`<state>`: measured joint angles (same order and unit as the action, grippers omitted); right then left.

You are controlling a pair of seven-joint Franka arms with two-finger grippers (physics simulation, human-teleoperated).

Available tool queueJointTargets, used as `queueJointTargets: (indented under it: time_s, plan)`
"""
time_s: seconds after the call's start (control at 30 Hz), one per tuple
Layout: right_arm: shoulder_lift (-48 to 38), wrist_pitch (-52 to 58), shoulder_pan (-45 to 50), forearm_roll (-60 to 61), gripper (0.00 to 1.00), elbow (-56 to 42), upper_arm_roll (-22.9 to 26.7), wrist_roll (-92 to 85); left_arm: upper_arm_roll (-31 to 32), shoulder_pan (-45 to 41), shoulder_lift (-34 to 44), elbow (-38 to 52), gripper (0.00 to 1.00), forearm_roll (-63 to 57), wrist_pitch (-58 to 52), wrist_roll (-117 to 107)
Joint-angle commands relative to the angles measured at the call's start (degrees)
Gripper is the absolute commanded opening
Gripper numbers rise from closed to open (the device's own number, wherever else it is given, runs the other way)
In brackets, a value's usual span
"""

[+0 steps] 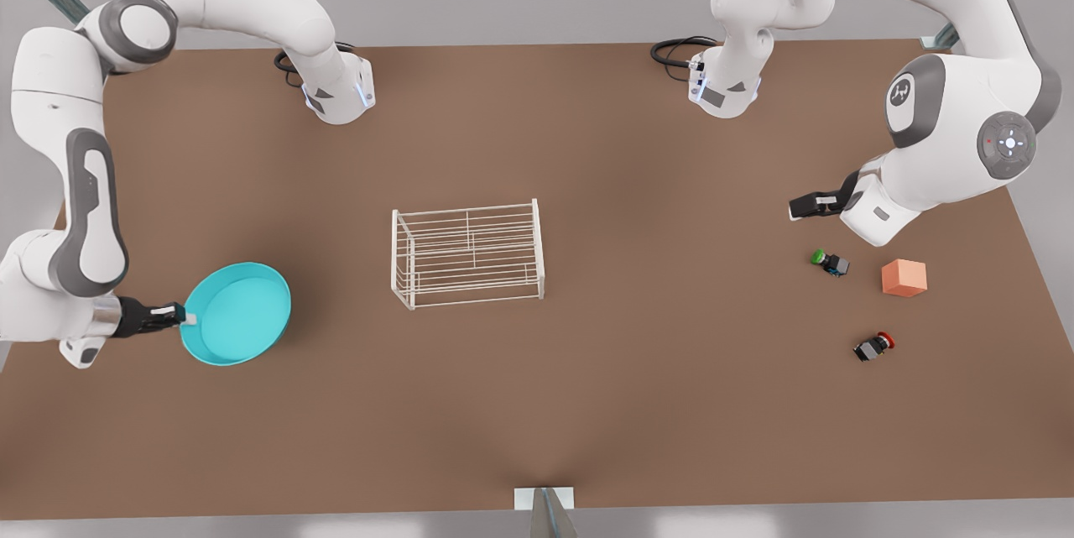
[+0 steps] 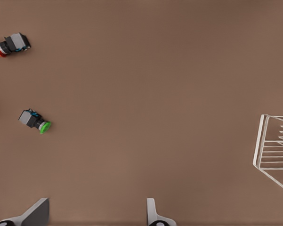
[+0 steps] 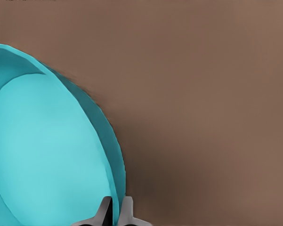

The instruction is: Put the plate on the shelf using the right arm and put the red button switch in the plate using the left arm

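My table (image 1: 537,404) looks like a flat brown top, matt and smooth with no shine, and my arms look like smooth white plastic with grey parts that shine a little. The plate (image 1: 237,313) looks like smooth turquoise plastic with a soft glow, and the shelf (image 1: 467,253) looks like thin white wire. The red button switch (image 1: 874,346) and the green one (image 1: 829,262) have dark bodies with bright smooth caps, and the orange cube (image 1: 904,278) looks plain and matt.
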<state>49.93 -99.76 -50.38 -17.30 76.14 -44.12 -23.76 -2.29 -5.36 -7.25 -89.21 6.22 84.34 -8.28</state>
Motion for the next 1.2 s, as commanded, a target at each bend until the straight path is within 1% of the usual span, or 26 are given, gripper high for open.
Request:
queueJointTargets:
  time_s: [0.0, 0.03, 0.07, 0.13, 0.17, 0.2, 0.23, 0.27, 0.3, 0.33, 0.37, 0.4, 0.43, 0.5, 0.57, 0.6, 0.63, 0.8, 0.9, 1.0, 1.17]
  plan:
    - [-1.1, 5.3, 0.8, -0.1, 0.23, 0.0, -1.6, 0.8, 0.0, -0.4, 0.0, 0.1, 1.0, -0.1, 0.8, -10.8]
    - [-1.6, 6.6, 1.2, -0.3, 0.23, 0.0, -2.6, 1.2, 0.0, -3.1, -1.3, 0.0, 1.0, -2.4, 3.7, -30.5]
    - [-2.8, 7.4, 3.0, -0.1, 0.23, 0.1, -2.6, 1.2, 0.2, -3.9, -2.1, 0.0, 1.0, -2.4, 3.9, -37.2]
    - [-4.4, 10.0, 4.6, 0.0, 0.23, 0.3, -4.3, 2.8, 0.2, -4.0, -2.1, -0.7, 1.0, -2.5, 3.9, -38.0]
    - [-5.7, 10.2, 5.6, 0.2, 0.23, 1.1, -4.4, 2.9, 0.2, -4.0, -3.1, -1.1, 1.0, -2.2, 5.2, -45.2]
    - [-8.1, 10.2, 5.7, 1.2, 0.23, 2.8, -4.7, 3.2, 0.2, -4.0, -6.6, -1.1, 1.0, -2.4, 6.4, -61.5]
    - [-9.9, 10.0, 5.8, 1.5, 0.23, 4.9, -4.8, 3.4, 0.2, -4.1, -8.7, -0.4, 1.0, -2.6, 11.2, -73.4]
    - [-11.8, 9.1, 5.8, 2.7, 0.23, 7.3, -5.1, 3.4, 0.0, -4.1, -11.2, -0.1, 1.0, -5.8, 14.2, -82.0]
    - [-12.8, 9.1, 5.8, 3.4, 0.23, 8.8, -5.2, 3.5, 0.0, -3.9, -13.4, 0.2, 1.0, -5.6, 17.9, -88.6]
    - [-14.1, 9.1, 5.8, 3.9, 0.23, 9.9, -5.7, 3.5, -0.3, -3.8, -17.8, 3.4, 1.0, -5.5, 21.1, -96.6]
    - [-14.9, 9.1, 5.8, 4.3, 0.23, 10.9, -6.8, 4.4, -0.3, -3.4, -21.3, 6.3, 1.0, -5.5, 21.6, -100.9]
    - [-15.9, 9.1, 5.9, 5.5, 0.23, 11.9, -7.3, 5.5, -0.7, -3.2, -22.6, 6.7, 1.0, -5.5, 25.2, -105.4]
    - [-16.4, 9.7, 5.8, 6.7, 0.23, 12.1, -8.6, 5.8, -0.8, -2.9, -24.4, 6.8, 1.0, -5.5, 26.8, -105.8]
    - [-17.6, 10.5, 5.9, 8.2, 0.23, 12.6, -9.6, 6.9, -0.8, -1.3, -26.5, 6.7, 1.0, -5.2, 31.3, -105.6]
    - [-18.4, 9.8, 6.8, 9.5, 0.23, 14.1, -10.8, 8.3, -0.8, -0.4, -26.6, 4.3, 1.0, -5.4, 36.5, -111.9]
    - [-18.5, 9.6, 8.2, 10.2, 0.23, 14.3, -10.8, 9.6, -1.1, -0.5, -27.9, 4.9, 1.0, -5.9, 37.0, -114.8]
    - [-18.8, 9.3, 9.6, 10.6, 0.23, 14.6, -10.8, 10.6, -2.5, -0.5, -30.8, 7.9, 1.0, -6.0, 37.0, -116.8]
    - [-18.6, 6.7, 18.3, 12.4, 0.23, 14.7, -10.5, 17.9, -6.7, -0.4, -34.6, 9.4, 1.0, -7.5, 38.3, -116.3]
    - [-17.5, 5.0, 21.4, 12.3, 0.23, 15.1, -9.9, 18.8, -6.7, 1.5, -36.7, 8.9, 1.0, -7.4, 41.3, -116.1]
    - [-15.7, 1.1, 24.6, 12.4, 0.23, 15.1, -8.5, 19.7, -6.8, 5.4, -37.2, 8.8, 0.98, -7.6, 41.3, -111.4]
    - [-14.3, -2.5, 28.1, 13.1, 0.23, 15.1, -7.5, 21.5, -6.8, 8.3, -39.5, 9.3, 0.98, -7.8, 42.7, -102.9]
